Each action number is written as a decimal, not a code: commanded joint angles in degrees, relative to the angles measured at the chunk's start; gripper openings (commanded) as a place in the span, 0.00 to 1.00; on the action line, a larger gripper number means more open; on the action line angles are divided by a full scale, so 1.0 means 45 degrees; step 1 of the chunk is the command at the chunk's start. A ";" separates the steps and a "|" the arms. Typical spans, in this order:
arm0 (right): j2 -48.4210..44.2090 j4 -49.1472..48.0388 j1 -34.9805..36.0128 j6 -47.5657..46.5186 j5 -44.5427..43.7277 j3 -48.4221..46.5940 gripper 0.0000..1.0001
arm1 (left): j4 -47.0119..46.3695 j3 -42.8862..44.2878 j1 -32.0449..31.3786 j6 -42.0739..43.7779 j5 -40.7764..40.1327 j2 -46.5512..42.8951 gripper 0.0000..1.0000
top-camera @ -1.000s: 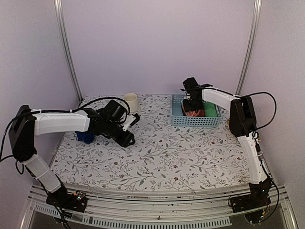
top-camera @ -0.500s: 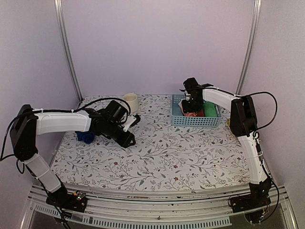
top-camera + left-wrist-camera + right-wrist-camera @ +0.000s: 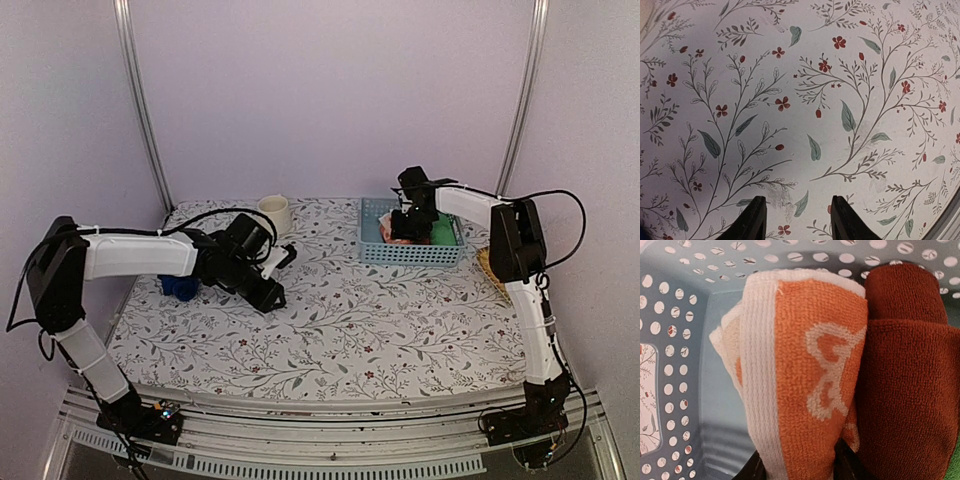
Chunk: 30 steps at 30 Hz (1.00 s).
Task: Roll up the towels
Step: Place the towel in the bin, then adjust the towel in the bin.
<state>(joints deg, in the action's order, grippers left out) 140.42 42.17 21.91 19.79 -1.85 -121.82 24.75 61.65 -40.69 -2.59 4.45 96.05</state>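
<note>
While our right pincer pinches the orange towel, red roll beside it, our left pincer hangs spread over the table.

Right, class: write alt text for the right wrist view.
A rolled orange towel with a white printed shape fills the centre, held by the right gripper at the bottom edge. Around it is a pale blue perforated basket, with a dark red roll touching its right side.

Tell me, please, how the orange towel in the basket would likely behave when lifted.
The orange towel looks like soft terry, so probably light and floppy. Its white-edged layers sit loosely folded, so it may unroll when lifted. Its fuzzy pile should resist slipping.
</note>
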 commanded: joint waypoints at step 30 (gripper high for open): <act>-0.2004 -0.0478 -0.0306 -0.3585 0.4657 0.0274 0.02 | 0.0184 0.0485 0.0135 0.0095 0.0732 0.0271 0.46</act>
<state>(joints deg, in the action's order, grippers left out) 127.26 39.79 20.67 9.61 15.66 -115.87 24.82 62.61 -40.60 -2.57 7.09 97.19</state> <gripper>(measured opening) 0.128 0.459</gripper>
